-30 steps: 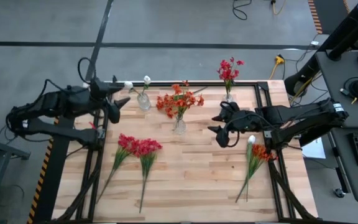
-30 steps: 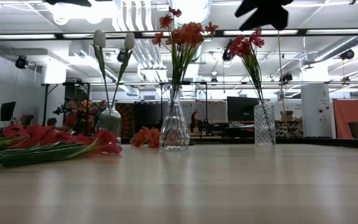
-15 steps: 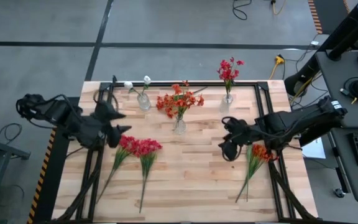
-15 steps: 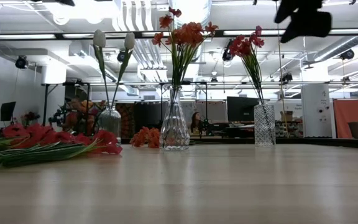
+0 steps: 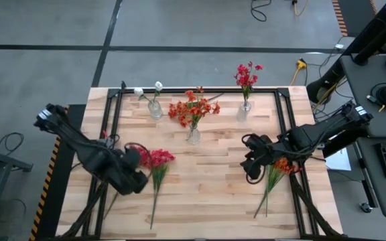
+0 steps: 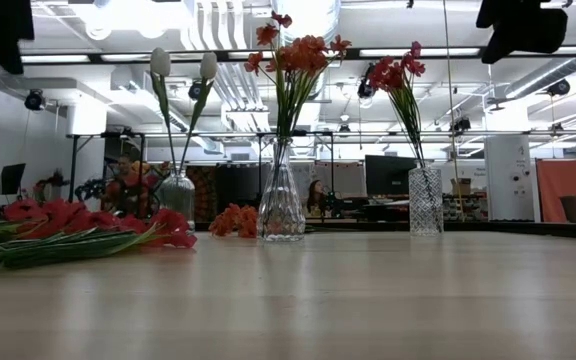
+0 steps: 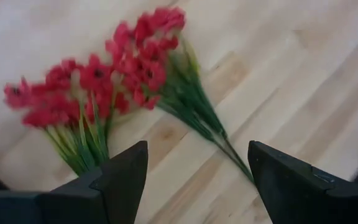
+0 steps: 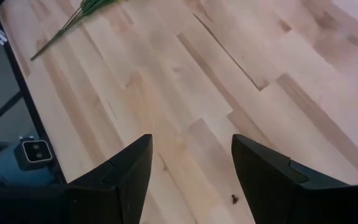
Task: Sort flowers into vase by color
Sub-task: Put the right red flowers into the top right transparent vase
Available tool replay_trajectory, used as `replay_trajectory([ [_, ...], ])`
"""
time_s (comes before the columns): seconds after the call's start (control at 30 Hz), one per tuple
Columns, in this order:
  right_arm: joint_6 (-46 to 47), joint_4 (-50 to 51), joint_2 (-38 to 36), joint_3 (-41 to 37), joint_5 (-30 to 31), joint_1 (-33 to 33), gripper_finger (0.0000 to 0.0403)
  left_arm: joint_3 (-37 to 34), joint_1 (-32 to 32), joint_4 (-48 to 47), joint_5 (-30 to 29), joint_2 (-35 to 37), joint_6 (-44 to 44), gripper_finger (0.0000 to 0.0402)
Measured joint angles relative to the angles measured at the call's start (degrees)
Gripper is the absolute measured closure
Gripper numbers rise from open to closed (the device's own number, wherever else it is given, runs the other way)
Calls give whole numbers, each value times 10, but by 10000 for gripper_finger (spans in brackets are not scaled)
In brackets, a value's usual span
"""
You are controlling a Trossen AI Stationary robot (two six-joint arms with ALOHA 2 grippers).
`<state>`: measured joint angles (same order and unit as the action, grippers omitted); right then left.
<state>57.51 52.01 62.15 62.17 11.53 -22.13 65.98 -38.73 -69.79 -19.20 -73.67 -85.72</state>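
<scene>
My left gripper (image 7: 194, 180) hangs partly open over the red flowers (image 5: 154, 159) lying on the wooden table (image 5: 206, 194), near the orange-bloom vase (image 5: 193, 136); my right gripper (image 8: 191, 168), parted and empty, hovers beside the orange flowers (image 5: 278, 167).

Grey concrete floor (image 5: 200, 23) (1 dark seam across), ceiling strip lights (image 6: 58, 58), monitors (image 6: 388, 172) behind.

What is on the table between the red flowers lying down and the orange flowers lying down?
Nothing but bare wooden table. The high view shows only planks between the red flowers and the orange flowers.
</scene>
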Motion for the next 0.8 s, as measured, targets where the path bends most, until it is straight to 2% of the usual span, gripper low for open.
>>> replay_trajectory([
  [0.1,-15,0,0,0,0,0,190,0,-9,22,1,-52,-35,142],
  [0.4,-44,0,0,0,0,0,190,0,-20,144,3,-192,-40,142],
  [0.63,-68,0,0,0,0,0,190,0,-20,154,30,-281,-82,142],
  [0.8,-87,0,0,0,0,0,190,0,-20,193,33,-318,-96,143],
])
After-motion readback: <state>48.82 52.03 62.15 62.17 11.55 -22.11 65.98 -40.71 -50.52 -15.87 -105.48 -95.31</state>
